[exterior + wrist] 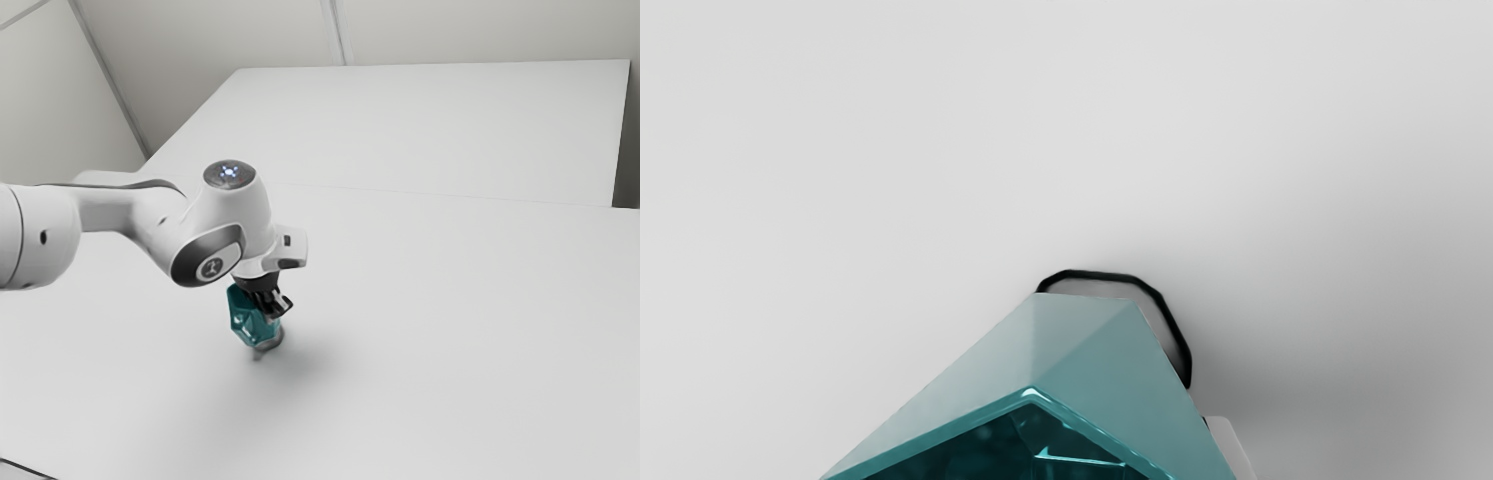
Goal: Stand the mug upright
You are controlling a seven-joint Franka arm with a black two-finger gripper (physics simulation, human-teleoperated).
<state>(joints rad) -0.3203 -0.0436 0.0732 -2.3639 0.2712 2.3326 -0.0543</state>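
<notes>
The black gripper (272, 302) is low over the table, right against the teal mug (250, 322) and partly in front of it in the exterior view. The faceted mug leans, its mouth raised toward the exterior view's upper left and its grey base low, close to the tabletop. Whether the base touches the table I cannot tell. From the hand, the mug (1080, 347) shows a dark hollow mouth facing the camera, with the dark-rimmed grey base beyond its narrow end. The contact between gripper and mug is hidden.
The white table (430, 350) spreads around the mug, and a shadow falls beside its base. A pale grey piece (1230, 443) juts out beside the mug's wall. Behind stands a raised-looking white surface (430, 125) near the walls.
</notes>
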